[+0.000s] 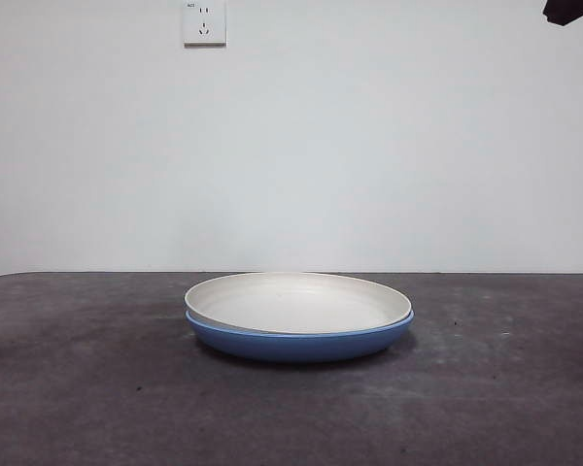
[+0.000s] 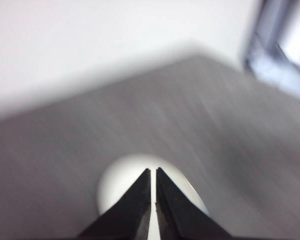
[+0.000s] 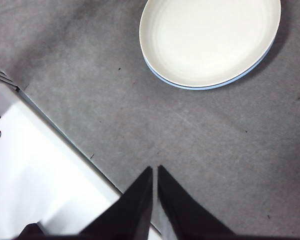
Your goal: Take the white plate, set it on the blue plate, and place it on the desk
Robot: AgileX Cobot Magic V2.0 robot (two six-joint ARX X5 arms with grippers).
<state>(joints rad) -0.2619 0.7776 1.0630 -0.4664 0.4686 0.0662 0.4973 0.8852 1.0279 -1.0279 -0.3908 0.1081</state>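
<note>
Two plates, stacked: one white plate nested in one blue plate, slightly off-centre, blue rim showing along one edge. Stack resting mid-tabletop, below one wall socket. Two grippers, both clear of the stack: left gripper raised above it, jaws nearly together, empty; right gripper well apart from it, jaws nearly together, empty.
</note>
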